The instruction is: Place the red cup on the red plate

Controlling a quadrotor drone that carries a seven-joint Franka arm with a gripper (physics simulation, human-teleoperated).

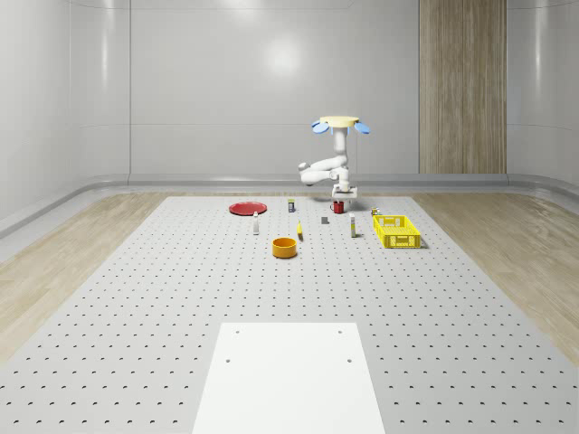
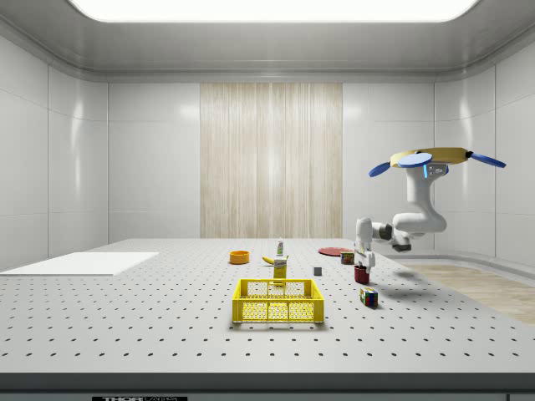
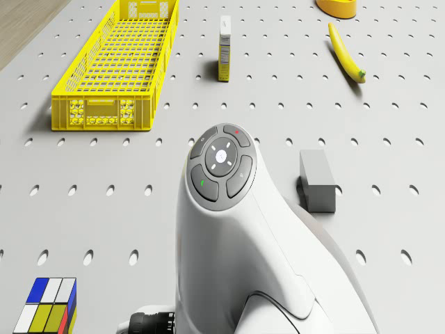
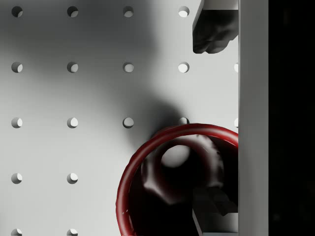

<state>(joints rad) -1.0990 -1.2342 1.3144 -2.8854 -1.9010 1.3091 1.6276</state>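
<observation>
Flat round red plate (image 1: 245, 209) lies on the perforated grey table (image 1: 181, 298), well apart from the small red cup (image 1: 337, 207). Hovering drone (image 1: 341, 124) lowers its two-finger gripper (image 1: 344, 195) over the cup, fingers (image 4: 211, 32) spread, one inside the rim. Yellow plastic crate (image 1: 396, 231) stands rightmost.

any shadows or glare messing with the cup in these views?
Wrist view: arm's shadow falls across the table beside the red cup, cup interior dark, rim still reads clearly. Side view: bright ceiling panel, soft shadows under the crate. Whole-scene view: a glare spot on the back wall, well above the cup and gripper.
</observation>
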